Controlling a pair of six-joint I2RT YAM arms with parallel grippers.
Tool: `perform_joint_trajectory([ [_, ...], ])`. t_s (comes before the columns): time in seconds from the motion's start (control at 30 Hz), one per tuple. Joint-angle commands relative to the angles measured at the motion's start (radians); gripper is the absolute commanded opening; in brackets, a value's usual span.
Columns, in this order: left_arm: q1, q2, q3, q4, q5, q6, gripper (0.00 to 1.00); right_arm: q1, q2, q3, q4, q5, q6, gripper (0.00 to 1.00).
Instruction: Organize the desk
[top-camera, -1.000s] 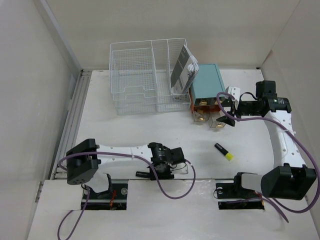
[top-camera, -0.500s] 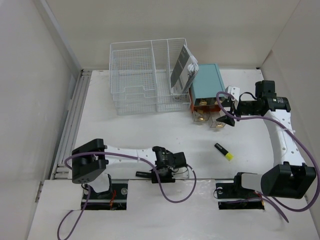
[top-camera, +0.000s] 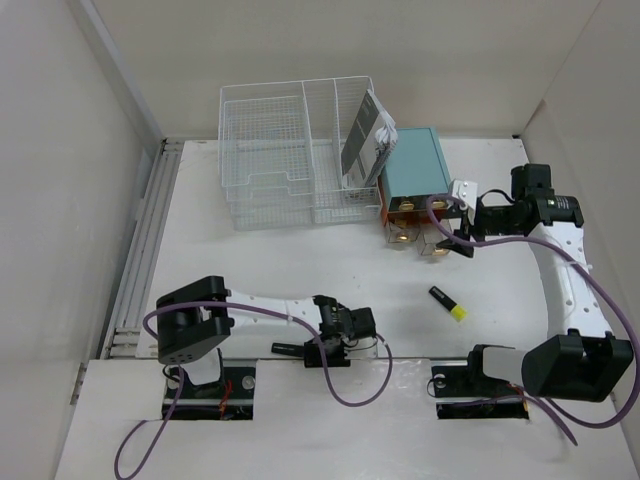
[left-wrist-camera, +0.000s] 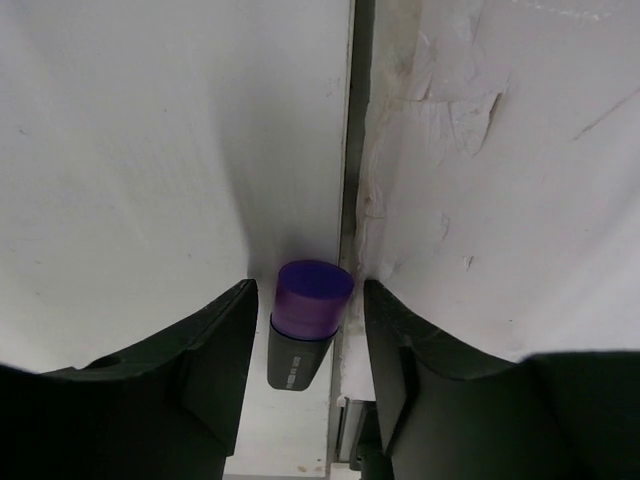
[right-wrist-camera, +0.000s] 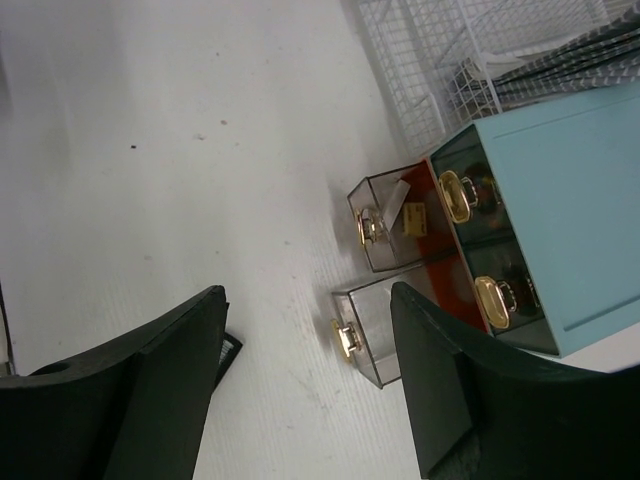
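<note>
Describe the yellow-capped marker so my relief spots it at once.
Start at the teal drawer box at the back right of the desk and come toward the near edge, past the two clear drawers in front of it. The marker lies alone on bare tabletop, short and black with a yellow cap; the other marker, by the near edge, has a purple cap.

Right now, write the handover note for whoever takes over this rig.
Left gripper open, straddling the purple-capped marker at the near edge of the desk, not closed on it.
Right gripper open, empty, by two clear drawers pulled out in front of the teal drawer box.
Done: papers stand in the wire organizer.
Left: stow the marker and the loose yellow-capped highlighter; shut the drawers.
</note>
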Motion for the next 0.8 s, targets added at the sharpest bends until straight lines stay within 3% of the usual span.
perform_joint_trajectory([
  [0.0, 0.006, 0.038, -0.021, 0.026, -0.023, 0.014, 0.40, 0.008, -0.022, 0.033, -0.055, 0.005, -0.070, 0.72],
  [0.17, 0.015, 0.058, -0.030, 0.046, -0.032, 0.023, 0.18, 0.017, -0.022, 0.033, -0.055, 0.051, -0.079, 0.72],
  [0.3, 0.015, 0.069, -0.021, 0.057, -0.043, 0.014, 0.08, 0.031, -0.057, 0.011, -0.065, 0.235, -0.145, 0.72],
  [0.43, 0.015, 0.078, 0.005, 0.066, -0.095, 0.003, 0.02, 0.110, -0.078, -0.088, -0.002, 0.543, -0.176, 0.78],
  [0.67, 0.047, 0.098, 0.140, 0.097, -0.207, -0.045, 0.00, 0.251, -0.060, -0.219, 0.056, 0.689, -0.056, 1.00],
  [0.77, 0.057, 0.080, 0.203, 0.137, -0.259, -0.063, 0.00, 0.262, -0.060, -0.262, 0.121, 0.709, 0.054, 1.00],
])
